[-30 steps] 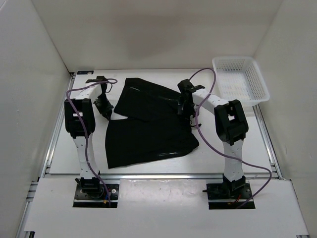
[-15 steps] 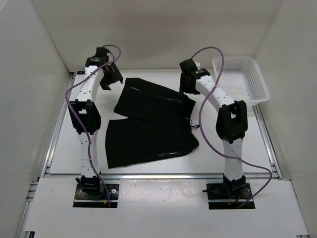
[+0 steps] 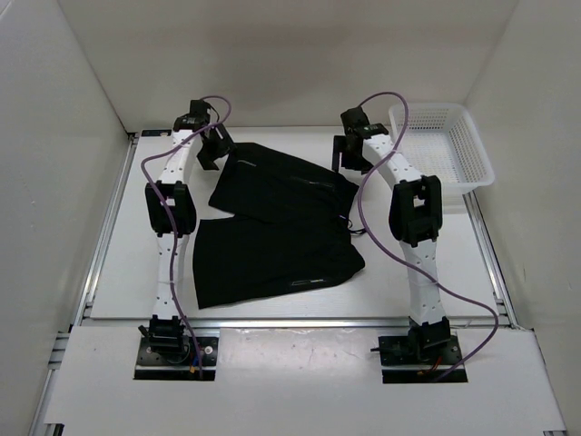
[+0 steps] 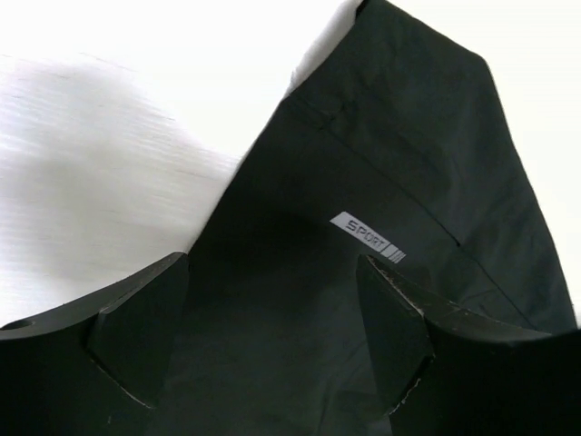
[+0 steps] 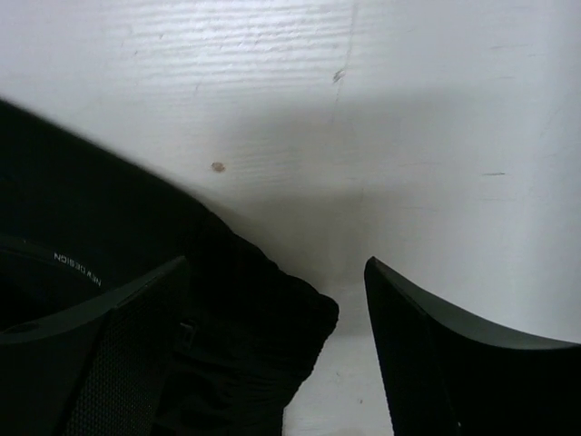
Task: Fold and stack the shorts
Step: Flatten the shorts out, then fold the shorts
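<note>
One pair of shorts (image 3: 272, 227) lies flat in the middle of the surface (image 3: 127, 263). The left end effector (image 4: 272, 272) hangs over the far left corner, by a small SPORT tag (image 4: 368, 238). The right end effector (image 5: 274, 272) hangs over the far right corner. Both are wide and hold nothing. The next step looks like a fold. To do it well, each should go down onto its own corner. Both should pinch at the same time. Then they should pull the far half evenly over the near half, so no bumps form.
</note>
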Controlling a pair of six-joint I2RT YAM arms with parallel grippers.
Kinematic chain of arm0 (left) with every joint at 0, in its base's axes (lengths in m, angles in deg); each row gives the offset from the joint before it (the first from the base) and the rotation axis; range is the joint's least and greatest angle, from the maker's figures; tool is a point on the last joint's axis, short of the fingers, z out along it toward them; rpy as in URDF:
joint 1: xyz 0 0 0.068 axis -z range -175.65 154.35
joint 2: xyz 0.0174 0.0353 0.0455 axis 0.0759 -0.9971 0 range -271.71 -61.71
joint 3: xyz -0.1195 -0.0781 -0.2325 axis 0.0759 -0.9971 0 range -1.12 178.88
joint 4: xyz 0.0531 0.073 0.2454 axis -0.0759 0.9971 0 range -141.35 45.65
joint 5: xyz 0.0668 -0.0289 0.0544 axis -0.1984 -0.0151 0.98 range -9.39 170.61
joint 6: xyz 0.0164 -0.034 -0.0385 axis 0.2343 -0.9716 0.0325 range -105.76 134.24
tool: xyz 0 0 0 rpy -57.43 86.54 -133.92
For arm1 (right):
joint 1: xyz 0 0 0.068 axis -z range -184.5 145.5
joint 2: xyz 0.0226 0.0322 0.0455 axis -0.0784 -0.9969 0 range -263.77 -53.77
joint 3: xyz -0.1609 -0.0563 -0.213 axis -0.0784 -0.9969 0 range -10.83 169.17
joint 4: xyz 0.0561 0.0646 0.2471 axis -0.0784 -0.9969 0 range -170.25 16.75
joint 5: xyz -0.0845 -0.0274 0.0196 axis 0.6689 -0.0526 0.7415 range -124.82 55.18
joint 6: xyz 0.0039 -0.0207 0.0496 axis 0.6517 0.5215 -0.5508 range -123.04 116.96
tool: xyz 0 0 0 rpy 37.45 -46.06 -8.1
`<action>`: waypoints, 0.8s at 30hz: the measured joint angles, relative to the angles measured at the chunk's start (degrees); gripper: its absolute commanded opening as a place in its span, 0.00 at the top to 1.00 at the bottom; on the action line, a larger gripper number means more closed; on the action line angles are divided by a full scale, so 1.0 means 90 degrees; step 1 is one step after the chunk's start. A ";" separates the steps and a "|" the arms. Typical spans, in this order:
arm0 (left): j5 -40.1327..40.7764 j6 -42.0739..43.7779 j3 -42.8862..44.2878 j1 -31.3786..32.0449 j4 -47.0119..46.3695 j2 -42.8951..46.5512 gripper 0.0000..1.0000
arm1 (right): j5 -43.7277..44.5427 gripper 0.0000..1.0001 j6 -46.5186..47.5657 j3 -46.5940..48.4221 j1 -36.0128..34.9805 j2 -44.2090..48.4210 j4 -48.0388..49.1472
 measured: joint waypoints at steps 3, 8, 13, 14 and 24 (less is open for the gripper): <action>-0.0073 -0.0032 0.0000 0.0012 -0.0107 0.0000 0.16 | -0.0296 0.20 0.0087 -0.0165 -0.0034 0.0000 0.0049; -0.0168 -0.0058 -0.0039 0.0022 -0.0182 0.0022 0.17 | -0.0563 0.27 0.0112 -0.0440 -0.0073 0.0024 0.0185; -0.0049 -0.0039 -0.0867 0.0019 -0.0151 0.0619 0.17 | -0.0432 0.31 -0.0015 -0.1617 -0.0087 0.0848 0.0486; 0.0039 -0.0024 -0.1358 0.0007 -0.0177 0.0996 0.17 | -0.0386 0.31 -0.0053 -0.1899 -0.0102 0.1173 0.0525; 0.0464 -0.0289 -0.7133 -0.0323 -0.0272 0.6683 0.19 | -0.0498 0.39 -0.0641 -0.5651 -0.0291 0.5680 0.1314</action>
